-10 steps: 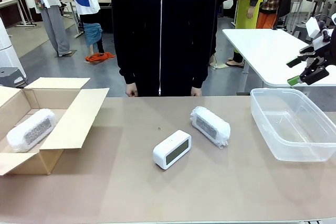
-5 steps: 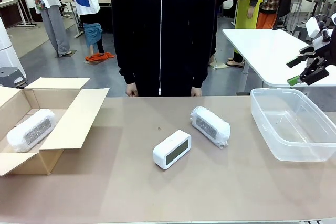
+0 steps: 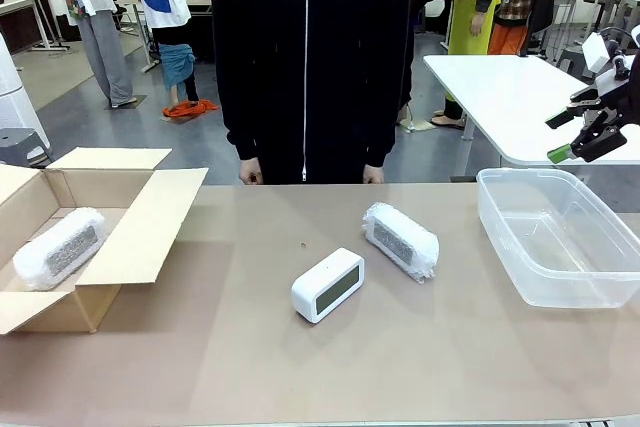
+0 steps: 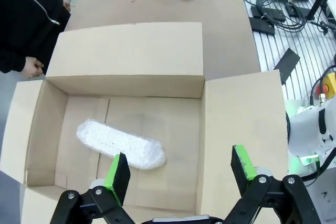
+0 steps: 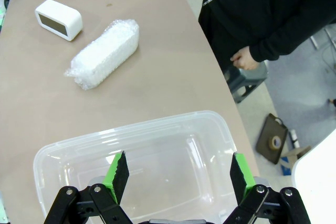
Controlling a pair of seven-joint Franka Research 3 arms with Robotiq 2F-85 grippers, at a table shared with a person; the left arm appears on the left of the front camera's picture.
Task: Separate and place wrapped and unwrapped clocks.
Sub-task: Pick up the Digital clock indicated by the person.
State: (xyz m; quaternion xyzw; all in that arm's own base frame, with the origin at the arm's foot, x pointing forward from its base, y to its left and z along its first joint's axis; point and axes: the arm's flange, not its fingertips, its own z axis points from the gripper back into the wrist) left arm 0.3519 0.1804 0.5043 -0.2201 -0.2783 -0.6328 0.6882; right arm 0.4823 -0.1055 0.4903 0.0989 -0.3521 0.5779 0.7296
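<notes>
The left gripper [image 4: 180, 169] gaped over a wrapped clock [image 4: 121, 144] in the box [image 4: 131, 53]; the right gripper [image 5: 177, 170] gaped above the tub [image 5: 157, 153].

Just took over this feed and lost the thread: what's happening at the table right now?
Nothing is being held. One wrapped clock already lies in the cardboard box, with the open left claw hovering above it. The bare clock and the second wrapped clock lie mid-table, apart. The right claw hangs open above the clear bin. The person stands at the far edge, touching no clock.
</notes>
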